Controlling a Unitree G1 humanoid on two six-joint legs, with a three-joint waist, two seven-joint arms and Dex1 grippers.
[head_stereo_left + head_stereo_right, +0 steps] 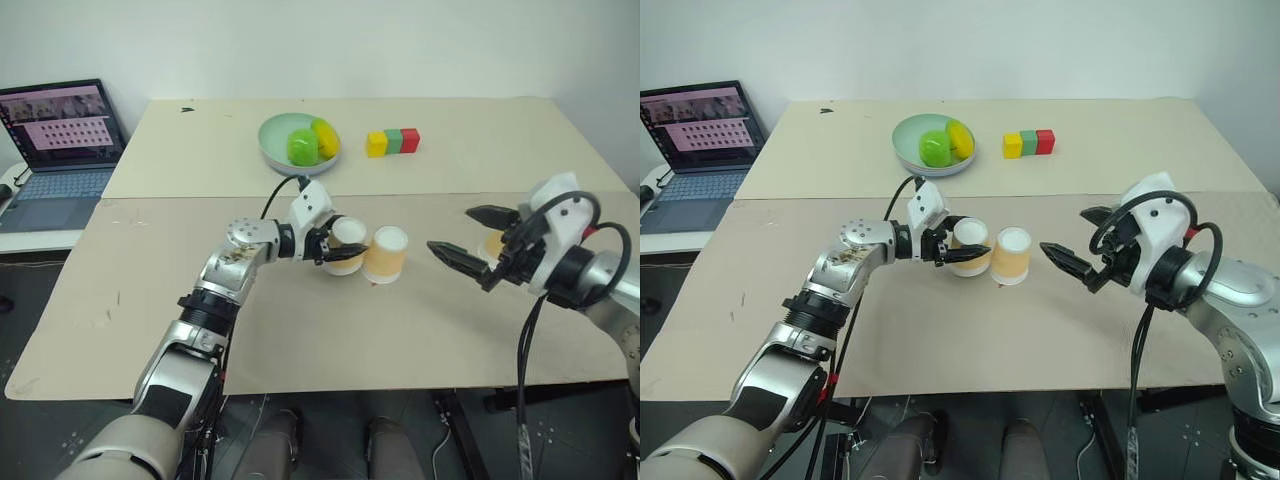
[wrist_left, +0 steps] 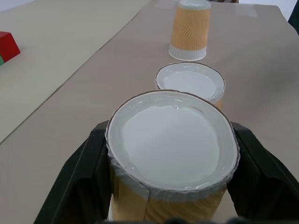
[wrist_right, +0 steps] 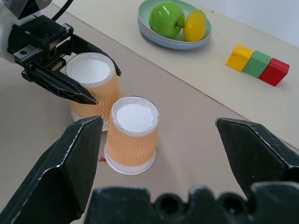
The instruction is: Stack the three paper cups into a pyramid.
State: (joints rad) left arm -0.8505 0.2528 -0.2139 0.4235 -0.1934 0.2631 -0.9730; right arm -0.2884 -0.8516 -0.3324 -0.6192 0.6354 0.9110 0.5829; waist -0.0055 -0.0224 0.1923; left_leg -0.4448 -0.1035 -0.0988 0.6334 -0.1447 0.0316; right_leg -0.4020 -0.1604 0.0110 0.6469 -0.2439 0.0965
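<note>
Orange-tan paper is identifying all three task cups, and none is stacked yet. Working from the left, the left pincer (image 1: 952, 252) is clamping its two black fingers on the sides of the first cup (image 1: 971, 246), base up, and is holding it just beside, possibly touching, the second cup (image 1: 1011, 256), which is standing inverted on the table (image 1: 940, 330). These two are forming what looks like the bottom row, though whether the held cup is resting on the table or hanging just above it cannot be told. The third cup (image 2: 190, 29) is standing apart; from the head views it is sitting behind the right pincer (image 1: 470, 232) and is mostly hidden. That pincer is gaping fully open and carrying nothing. Remaining work, by judgement: releasing the first cup, then placing the third on top.
</note>
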